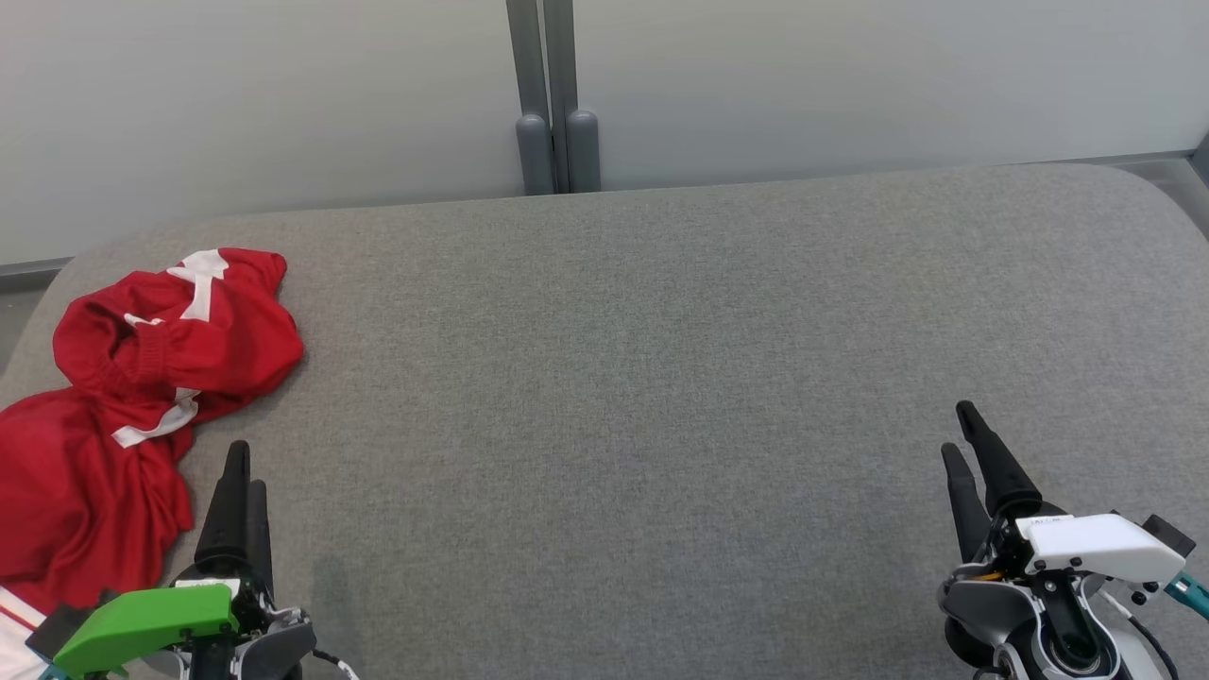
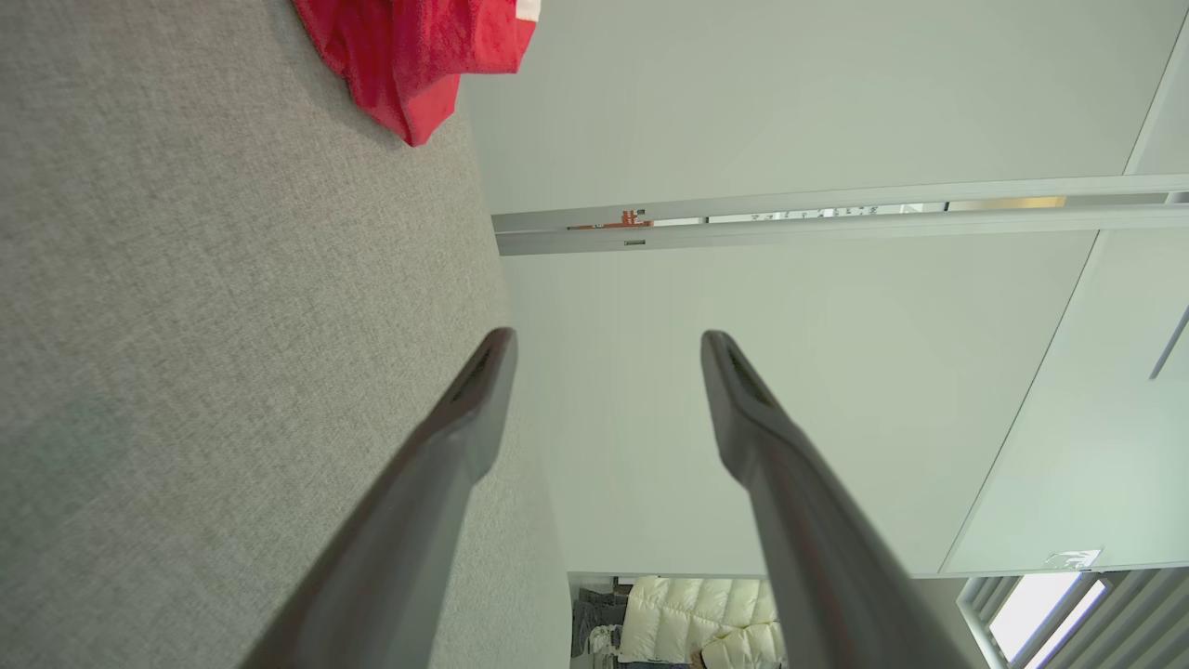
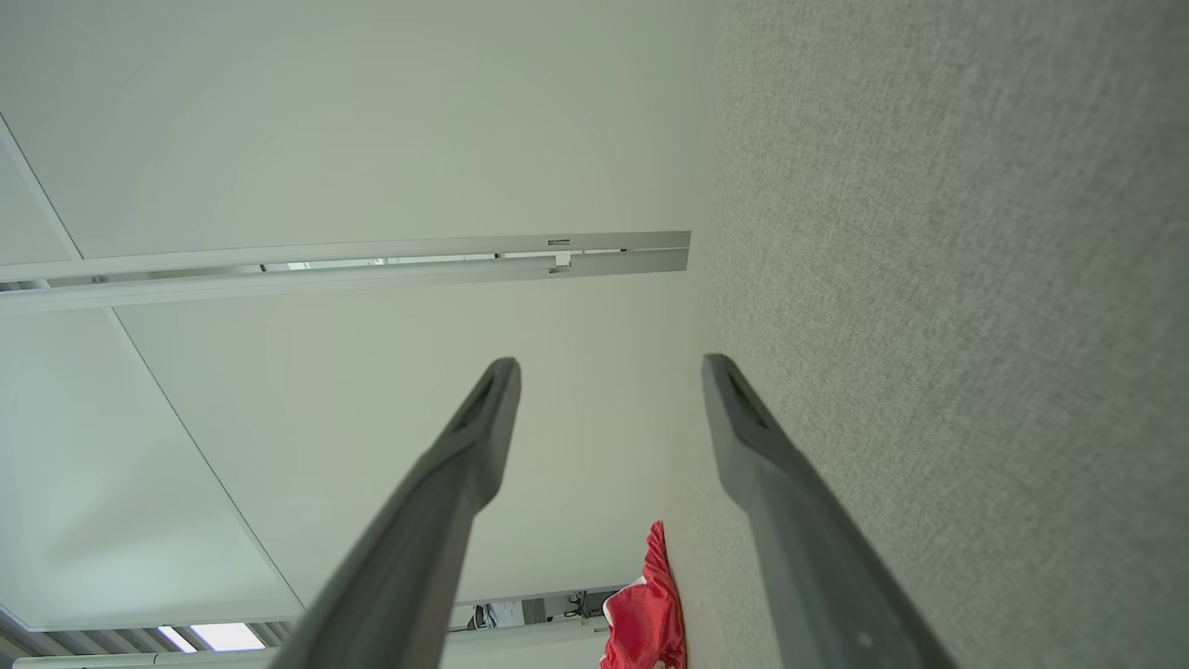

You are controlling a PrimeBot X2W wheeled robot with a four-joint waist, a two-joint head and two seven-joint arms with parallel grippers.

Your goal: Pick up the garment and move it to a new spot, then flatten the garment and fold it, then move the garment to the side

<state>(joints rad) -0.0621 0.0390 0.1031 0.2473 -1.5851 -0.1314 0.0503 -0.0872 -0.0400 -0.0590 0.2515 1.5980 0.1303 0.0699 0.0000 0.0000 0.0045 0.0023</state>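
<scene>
I counted one red garment (image 1: 113, 416), one grey padded surface (image 1: 661, 378), two wall panels (image 1: 850, 85), and my two grippers (image 1: 241, 472) (image 1: 963, 439).

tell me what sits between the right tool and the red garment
Bare grey woven fabric surface, in the head view, from the right tool to the left tool, which stands beside the crumpled red-and-white garment.
</scene>
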